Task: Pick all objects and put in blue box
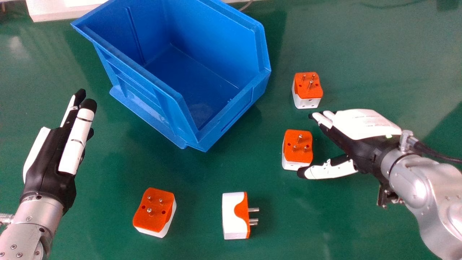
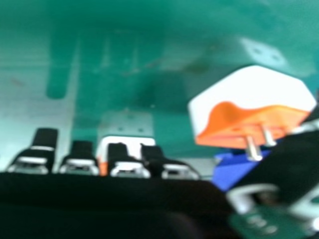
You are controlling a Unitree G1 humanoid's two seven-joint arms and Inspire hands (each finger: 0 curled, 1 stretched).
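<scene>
Green table (image 1: 202,173) in front of me, glossy, fills most of my head view. White slab (image 1: 54,12) at the far left edge, paler on top. Bit of thin cable (image 1: 247,5) at the far edge, near centre. Dark item (image 1: 447,4) in the far right corner, can't tell what. Light's soft: small pale glare patch left, darker shadow at the right edge. From my right hand view, pale streaky reflections on the table.
</scene>
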